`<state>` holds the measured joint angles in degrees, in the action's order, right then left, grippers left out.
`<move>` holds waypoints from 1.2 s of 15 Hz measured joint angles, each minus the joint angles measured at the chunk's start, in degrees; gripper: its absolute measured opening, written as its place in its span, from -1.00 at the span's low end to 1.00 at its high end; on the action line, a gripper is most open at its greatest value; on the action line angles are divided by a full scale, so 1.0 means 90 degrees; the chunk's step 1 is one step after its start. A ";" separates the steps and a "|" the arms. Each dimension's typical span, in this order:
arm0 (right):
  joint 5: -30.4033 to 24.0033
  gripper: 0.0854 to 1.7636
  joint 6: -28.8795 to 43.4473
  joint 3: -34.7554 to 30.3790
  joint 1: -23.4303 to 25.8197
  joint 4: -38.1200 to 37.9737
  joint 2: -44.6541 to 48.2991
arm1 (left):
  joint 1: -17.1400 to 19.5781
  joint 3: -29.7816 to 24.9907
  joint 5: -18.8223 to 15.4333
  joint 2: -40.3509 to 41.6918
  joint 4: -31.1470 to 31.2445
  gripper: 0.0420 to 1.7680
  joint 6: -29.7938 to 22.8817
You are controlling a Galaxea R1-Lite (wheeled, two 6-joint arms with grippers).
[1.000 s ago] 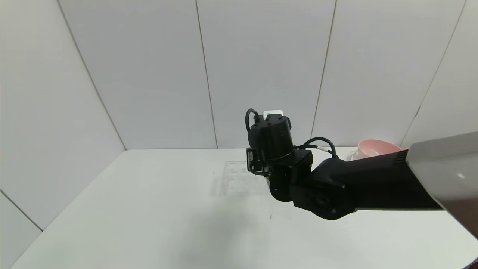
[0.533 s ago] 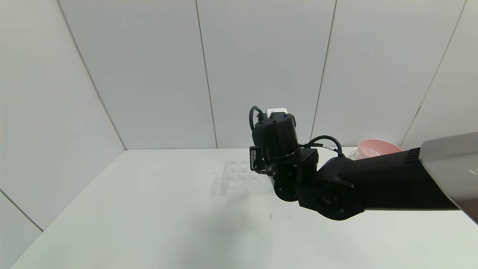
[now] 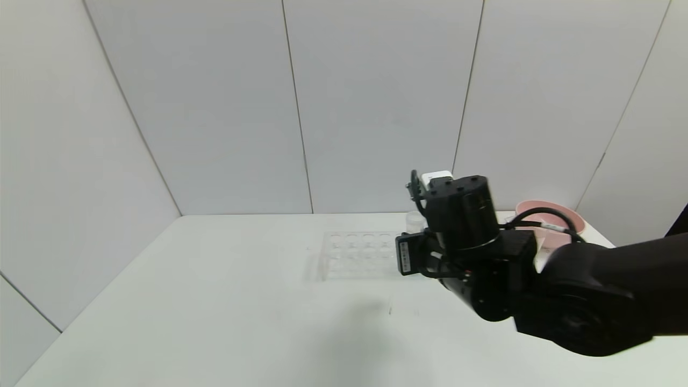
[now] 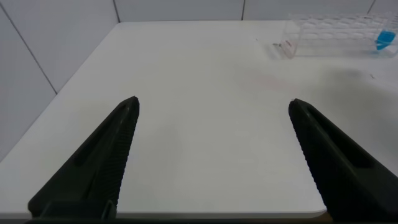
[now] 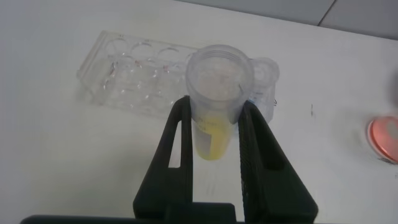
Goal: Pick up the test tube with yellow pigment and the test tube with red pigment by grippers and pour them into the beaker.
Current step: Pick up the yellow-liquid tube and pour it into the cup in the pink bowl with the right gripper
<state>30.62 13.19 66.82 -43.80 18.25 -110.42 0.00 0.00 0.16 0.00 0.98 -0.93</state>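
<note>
Currently right pincer (image 5: 215, 134) pinches one yellow tube (image 5: 215, 102), held above the surface (image 3: 215, 301) at 3 o'clock of the one clear rack (image 3: 357, 255). Left pincer (image 4: 214, 155) spread wide, high over surface. One pink bowl (image 3: 548, 215) at 2 o'clock.

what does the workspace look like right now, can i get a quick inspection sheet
surface: white table, no spills seen
job's things: yellow tube clamped upright in the right gripper; beaker stands beside the clear rack; red tube not seen
clutter: pink bowl at the far right; a tube with blue liquid in the rack
grippers: right gripper above the table near the rack, jaws shut on the yellow tube; left gripper high over the near left table, jaws wide open, holding nothing
cables: black cable looped on the right arm
surroundings: plain white panel walls
</note>
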 joint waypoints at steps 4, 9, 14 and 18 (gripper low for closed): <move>-0.1321 -0.51 -0.0673 -0.1455 0.0585 -0.0112 0.1471 | 0.0000 0.0000 0.0000 0.0000 0.0000 0.94 -0.0003; -0.3542 -0.51 -0.1644 -0.2098 0.2427 -0.1849 0.3050 | 0.0000 0.0000 0.0000 0.0000 0.0000 0.94 -0.0003; -0.5376 -0.51 -0.3603 -0.2074 0.4739 -0.2626 0.3543 | 0.0000 0.0000 0.0000 0.0000 0.0000 0.94 -0.0003; -0.5820 -0.51 -0.4905 -0.1566 0.5889 -0.3159 0.3137 | 0.0000 0.0000 0.0000 0.0000 0.0000 0.94 -0.0003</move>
<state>-21.76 -30.95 52.72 9.20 -10.18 -82.19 0.00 0.00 0.16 0.00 0.98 -0.95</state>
